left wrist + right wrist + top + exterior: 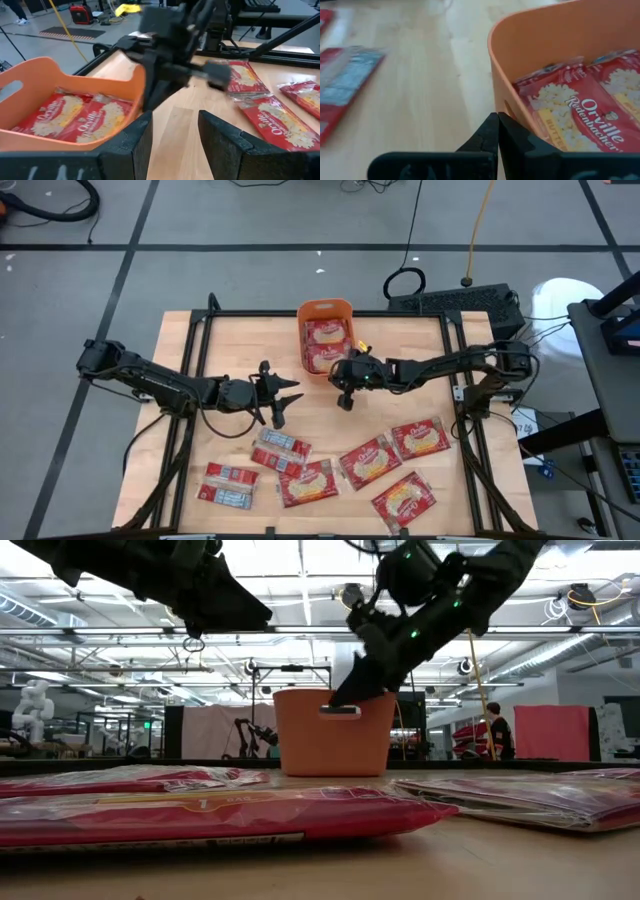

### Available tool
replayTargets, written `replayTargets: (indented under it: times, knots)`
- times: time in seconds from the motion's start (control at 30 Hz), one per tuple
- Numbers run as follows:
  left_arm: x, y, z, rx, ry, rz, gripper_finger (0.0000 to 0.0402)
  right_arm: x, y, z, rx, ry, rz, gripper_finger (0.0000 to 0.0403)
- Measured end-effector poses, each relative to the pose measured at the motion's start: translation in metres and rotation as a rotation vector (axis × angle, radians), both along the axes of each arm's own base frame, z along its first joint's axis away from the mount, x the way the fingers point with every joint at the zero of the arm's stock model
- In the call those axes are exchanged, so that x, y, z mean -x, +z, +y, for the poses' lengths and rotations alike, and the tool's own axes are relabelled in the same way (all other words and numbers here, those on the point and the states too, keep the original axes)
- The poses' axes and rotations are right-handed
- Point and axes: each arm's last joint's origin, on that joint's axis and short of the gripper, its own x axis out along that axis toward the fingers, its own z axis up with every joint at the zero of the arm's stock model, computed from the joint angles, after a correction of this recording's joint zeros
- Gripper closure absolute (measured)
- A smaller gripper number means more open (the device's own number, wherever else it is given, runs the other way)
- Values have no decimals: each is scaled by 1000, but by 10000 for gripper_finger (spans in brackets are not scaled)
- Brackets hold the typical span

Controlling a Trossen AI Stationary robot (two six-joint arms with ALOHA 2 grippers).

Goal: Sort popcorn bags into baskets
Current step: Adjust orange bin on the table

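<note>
The orange basket (325, 308) stands at the table's far middle with red popcorn bags (327, 342) lying flat inside, labels up (580, 107). Several more bags (368, 462) lie flat on the near half of the table. My right gripper (340, 380) is shut and holds nothing. It hovers at rim height just off the basket's near wall (520, 90), its tips (498, 120) close beside it. My left gripper (290, 395) is open and holds nothing, raised over bare wood left of the right gripper. In its wrist view (175, 125) it faces the basket (60, 75) and the right arm.
The bags on the table lie in a loose band along the near edge, from the left pair (226, 485) to the right ones (420, 438). Bare wood (230, 340) lies left of the basket. A keyboard (460, 302) and cables sit beyond the far edge.
</note>
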Motion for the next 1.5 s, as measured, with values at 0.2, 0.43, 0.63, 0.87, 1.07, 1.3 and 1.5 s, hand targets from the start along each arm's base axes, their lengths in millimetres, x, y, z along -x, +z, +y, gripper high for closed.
replayTargets:
  times: [0.2, 0.43, 0.63, 0.87, 1.07, 1.3, 1.5]
  knots:
    - [0, 0, 0, 0, -2, 3, 240, -7, -7, -6, 56, -58, -37, 403]
    - [0, -1, 0, -1, 0, 9, 240, -8, -2, -9, 50, -96, -86, 403]
    - [-2, -14, 8, -50, 36, 117, 240, -9, 0, -3, -23, -23, -110, 403]
    - [-20, -49, 29, -68, 117, 218, 241, -6, 15, 26, -84, 98, -133, 403]
    - [-34, -69, 42, -108, 103, 229, 241, 7, 19, 50, -12, 187, -18, 403]
    - [-38, -78, 62, -105, 171, 224, 241, 12, 16, 79, 36, 317, 40, 403]
    - [-36, -80, 73, -115, 246, 246, 241, 20, 6, 93, 32, 362, 67, 403]
